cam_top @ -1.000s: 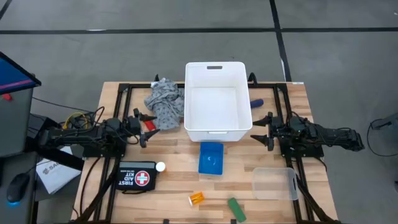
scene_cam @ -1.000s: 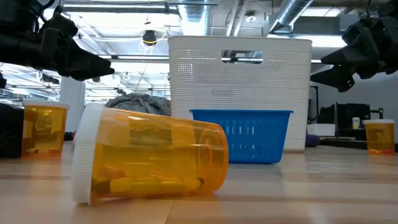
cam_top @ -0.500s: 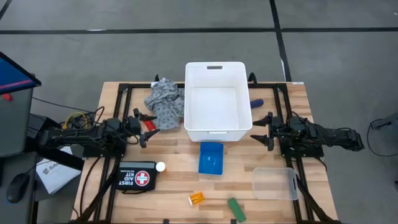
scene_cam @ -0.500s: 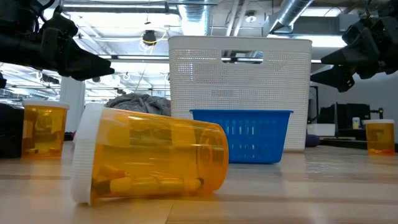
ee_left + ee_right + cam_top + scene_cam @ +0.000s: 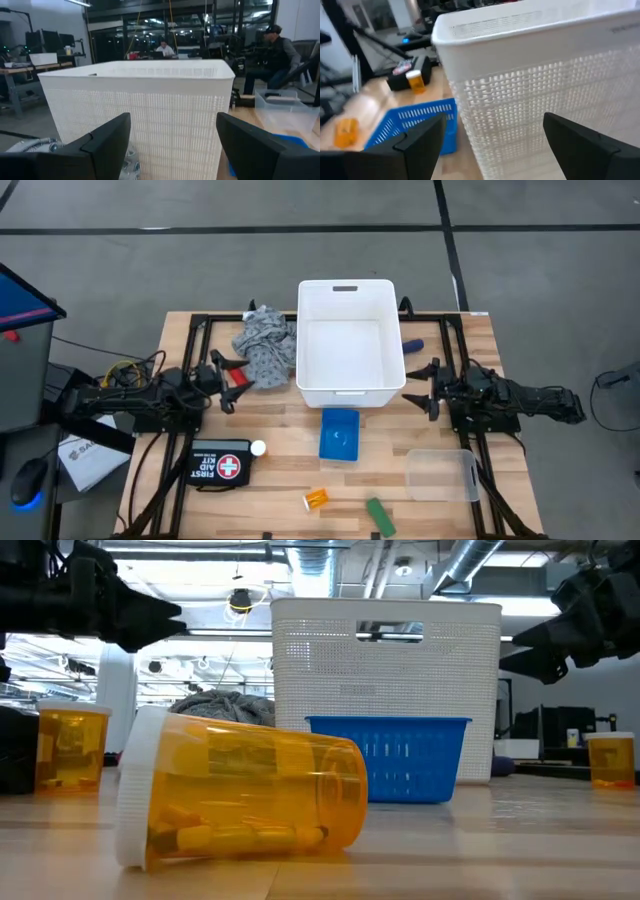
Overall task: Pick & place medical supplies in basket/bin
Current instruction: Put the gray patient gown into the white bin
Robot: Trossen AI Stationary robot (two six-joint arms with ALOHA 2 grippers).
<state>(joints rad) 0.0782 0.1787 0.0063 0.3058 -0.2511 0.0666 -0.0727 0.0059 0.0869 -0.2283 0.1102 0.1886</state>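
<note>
Three containers on the table. White bin (image 5: 350, 350) at the far middle, nothing seen inside from above. Blue basket (image 5: 339, 433) just in front of it, toward the near edge; interior looks bare blue from above. Clear tub (image 5: 440, 474) at the near right, apart from both; contents cannot be made out.

Grey cloth (image 5: 264, 346) lies bunched against the bin's left wall, touching it. Red stick (image 5: 239, 378) lies beside the cloth's near-left edge, just by the left gripper (image 5: 226, 381); its long axis cannot be told. Blue stick (image 5: 412, 343) lies close beside the bin's right wall, long axis running left-right across the table.

Lying bottle (image 5: 315, 500), orange, on its side near the front edge, below the basket. Long axis roughly left-right, slightly slanted; in the low view its white cap (image 5: 136, 788) sits at the picture's left and small pieces show inside. Green stick (image 5: 378, 516) lies to the right of that bottle, near the front edge, long axis slanted diagonally. Upright bottle (image 5: 258, 448) stands just beside the first aid kit (image 5: 220, 465), cap up.

Left gripper hovers left of the bin, above the table near the cloth, fingers spread, holding nothing. Right gripper (image 5: 428, 389) hovers just right of the bin's near corner, fingers likewise spread and empty. Both point toward the bin.

People (image 5: 278, 52) sit in the room beyond the table.
</note>
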